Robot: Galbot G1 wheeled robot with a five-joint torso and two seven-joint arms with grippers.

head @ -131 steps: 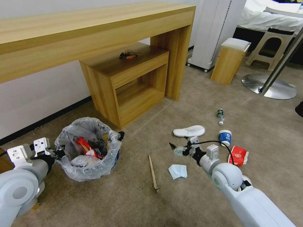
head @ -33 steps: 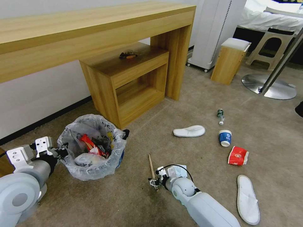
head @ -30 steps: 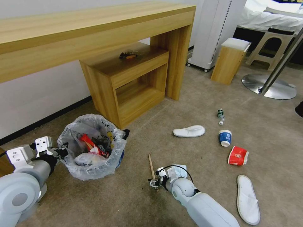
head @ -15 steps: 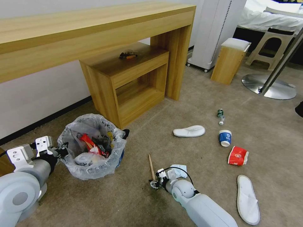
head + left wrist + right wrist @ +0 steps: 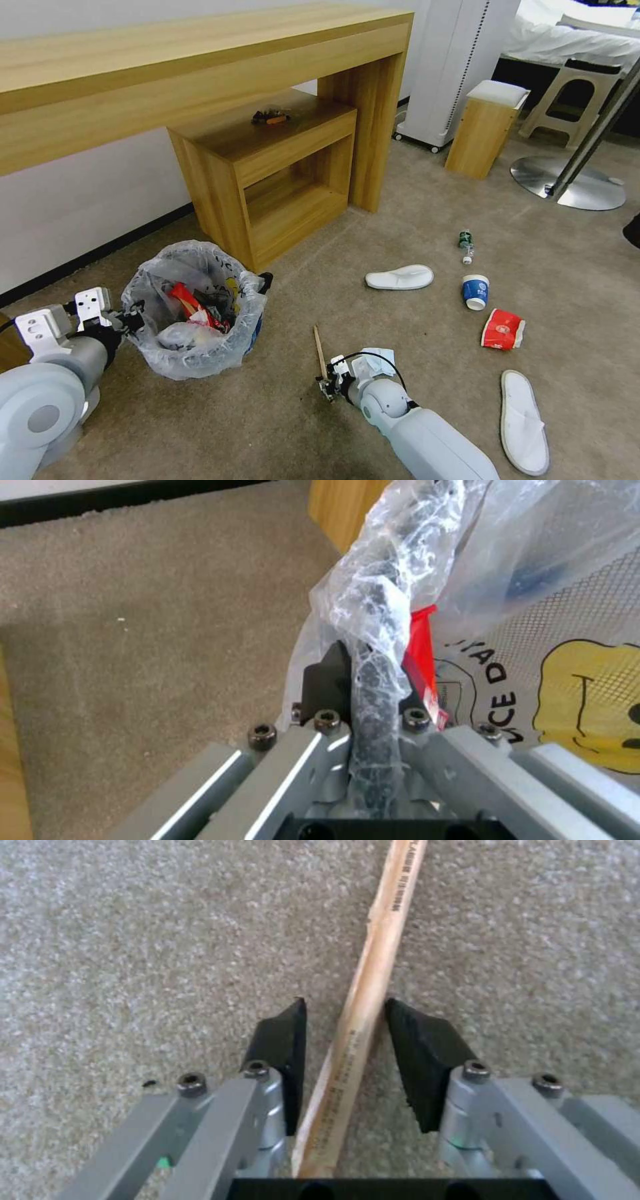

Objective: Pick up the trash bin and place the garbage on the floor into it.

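Closing on the wooden stick (image 5: 365, 990) is the step in hand: the right hand (image 5: 347, 1060) sits low on the carpet floor (image 5: 413, 220), pads spread either side of the stick's near end, not yet clamped. To do it well, I'd centre the stick btwn the pads, press down lightly so the tips get under it, then close square w/o rolling it. The left hand (image 5: 367, 695) is clenched on the bag-lined rim of the trash bin (image 5: 197, 310), which sits just beside the stick, already holding red wrappers. Tissue (image 5: 377, 357), blue cup (image 5: 475, 291), red cup (image 5: 502, 329), small bottle (image 5: 466, 245) and two slippers (image 5: 400, 277) lie scattered farther right.
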